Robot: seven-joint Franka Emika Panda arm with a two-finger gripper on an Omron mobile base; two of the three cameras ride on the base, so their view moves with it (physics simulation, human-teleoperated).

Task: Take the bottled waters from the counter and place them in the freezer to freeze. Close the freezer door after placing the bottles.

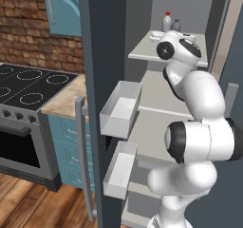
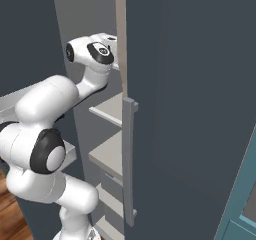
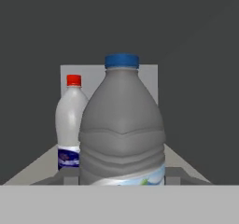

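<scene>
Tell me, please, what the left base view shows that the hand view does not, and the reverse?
The left base view alone shows the counter, the stove top, the freezer door standing open with its white bins, and the arm reaching to the top shelf. The hand view alone shows the whitish bottle's blue label and the grey-blue bottle's label close up. Both show the whitish bottle and the grey-blue bottle upright inside the freezer.

Matt plastic bottled waters (image 3: 122,129); marbled stone counter (image 1: 64,103)
</scene>
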